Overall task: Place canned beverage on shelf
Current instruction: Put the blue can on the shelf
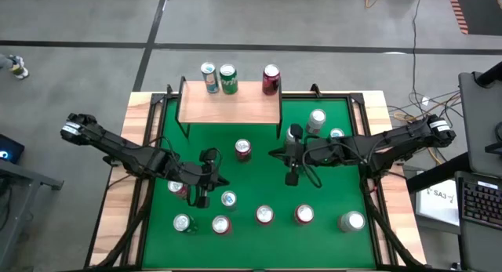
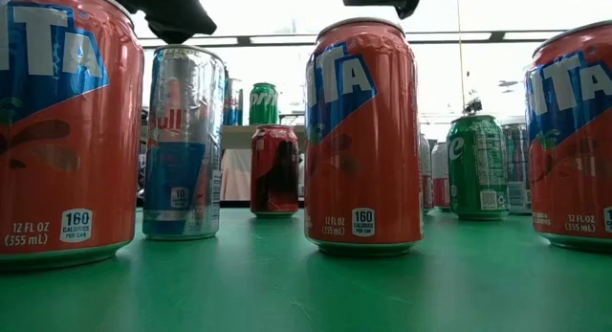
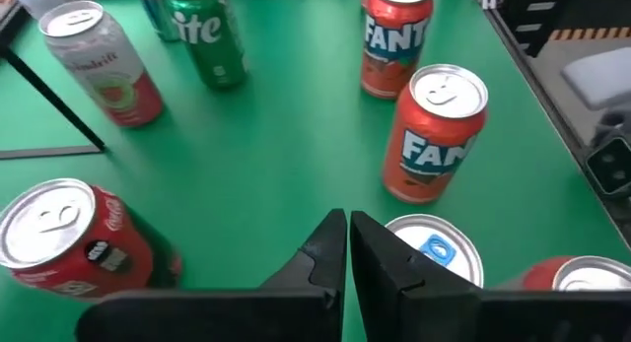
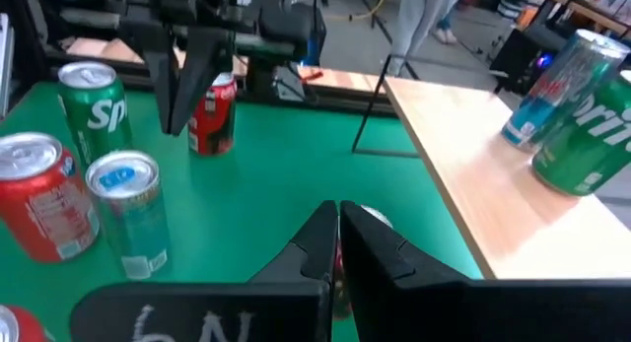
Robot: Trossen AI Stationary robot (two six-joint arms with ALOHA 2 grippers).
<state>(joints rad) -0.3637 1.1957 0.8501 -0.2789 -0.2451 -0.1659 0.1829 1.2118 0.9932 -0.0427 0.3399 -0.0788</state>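
Observation:
The light-wood shelf [image 1: 229, 106] stands on thin black legs at the table's far side. Three cans stand on its far edge: a blue one [image 1: 209, 77], a green Sprite [image 1: 228, 78] and a dark red one [image 1: 271, 79]. The shelf also shows in the right wrist view [image 4: 483, 189]. My left gripper [image 3: 347, 239] is shut and empty above the green top, left of centre [image 1: 218, 181], beside a blue-tabbed can [image 3: 434, 251]. My right gripper [image 4: 335, 234] is shut, right of centre [image 1: 274, 154]. A red can's top [image 4: 367, 222] shows just behind its fingertips.
Several cans stand on the green table: a red Coca-Cola [image 1: 243, 150], a silver can [image 1: 316, 120], Fanta cans [image 3: 434, 135] and a row along the near edge [image 1: 264, 215]. The table's raised black frame [image 1: 365, 115] runs along its sides.

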